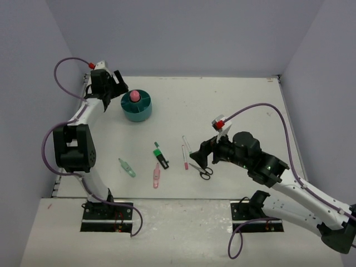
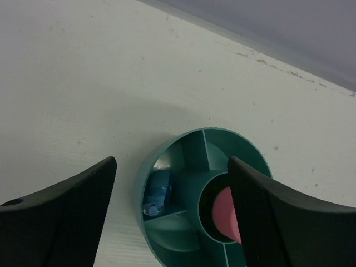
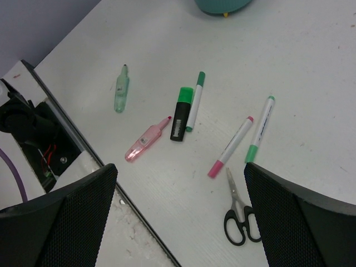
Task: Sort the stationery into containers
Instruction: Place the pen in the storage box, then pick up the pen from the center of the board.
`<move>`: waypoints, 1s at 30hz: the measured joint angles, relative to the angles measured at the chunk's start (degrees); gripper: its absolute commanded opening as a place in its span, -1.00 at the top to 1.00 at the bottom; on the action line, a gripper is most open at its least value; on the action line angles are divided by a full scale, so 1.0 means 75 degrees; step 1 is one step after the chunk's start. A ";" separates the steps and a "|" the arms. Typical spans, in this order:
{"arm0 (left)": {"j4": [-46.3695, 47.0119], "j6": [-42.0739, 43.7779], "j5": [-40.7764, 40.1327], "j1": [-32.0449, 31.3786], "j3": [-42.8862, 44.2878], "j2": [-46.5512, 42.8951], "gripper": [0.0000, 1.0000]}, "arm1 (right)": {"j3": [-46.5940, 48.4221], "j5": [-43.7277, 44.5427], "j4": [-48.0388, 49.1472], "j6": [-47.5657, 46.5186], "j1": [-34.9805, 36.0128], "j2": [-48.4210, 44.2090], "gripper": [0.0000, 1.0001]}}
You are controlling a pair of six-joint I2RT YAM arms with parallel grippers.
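Observation:
The round teal organizer (image 1: 136, 107) stands at the back left, with a pink roll (image 1: 134, 95) in its central cup. My left gripper (image 1: 119, 83) is open and empty just above it. In the left wrist view, the organizer (image 2: 189, 167) holds a blue item (image 2: 158, 192) in one compartment and the pink roll (image 2: 222, 214). My right gripper (image 3: 181, 172) is open and empty above the loose stationery: scissors (image 3: 238, 211), a pink-capped pen (image 3: 231, 146), a green-capped pen (image 3: 260, 129), a black-and-green marker (image 3: 181, 113), a pink marker (image 3: 147, 139) and a green marker (image 3: 120, 89).
The loose items lie mid-table between the arms, from the green marker (image 1: 127, 167) to the scissors (image 1: 201, 171). The table's near edge and the left arm's base (image 3: 33, 133) show in the right wrist view. Grey walls enclose the table.

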 measured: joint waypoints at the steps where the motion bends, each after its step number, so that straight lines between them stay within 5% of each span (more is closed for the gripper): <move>1: -0.0235 -0.0122 -0.0080 0.0000 0.0058 -0.0134 -0.99 | 0.0002 -0.0002 0.0013 0.0000 0.0000 0.0150 -0.96; 7: -0.1739 -0.0964 -0.0483 0.0000 0.0128 -0.2108 -1.00 | 0.0337 -0.0115 -0.0104 0.0152 0.0002 0.1812 -0.67; 15: -0.2172 -0.1134 -0.0510 0.0000 -0.1295 -0.7357 -1.00 | 0.1733 0.0603 -0.0796 0.0873 0.0586 0.4056 -0.13; 21: -0.2937 -0.0677 -0.0544 0.0000 -0.2189 -0.8749 -1.00 | 0.3151 0.0988 -0.1094 0.1026 0.1266 0.5813 0.00; 25: -0.3615 -0.0425 -0.0988 0.0000 -0.2966 -0.9345 -1.00 | 0.3782 0.1074 -0.1321 0.1093 0.1571 0.6725 -0.04; 30: -0.4015 -0.0233 -0.1764 -0.0082 -0.3171 -0.9956 -1.00 | 0.4454 0.1312 -0.1552 0.1631 0.1935 0.7488 -0.60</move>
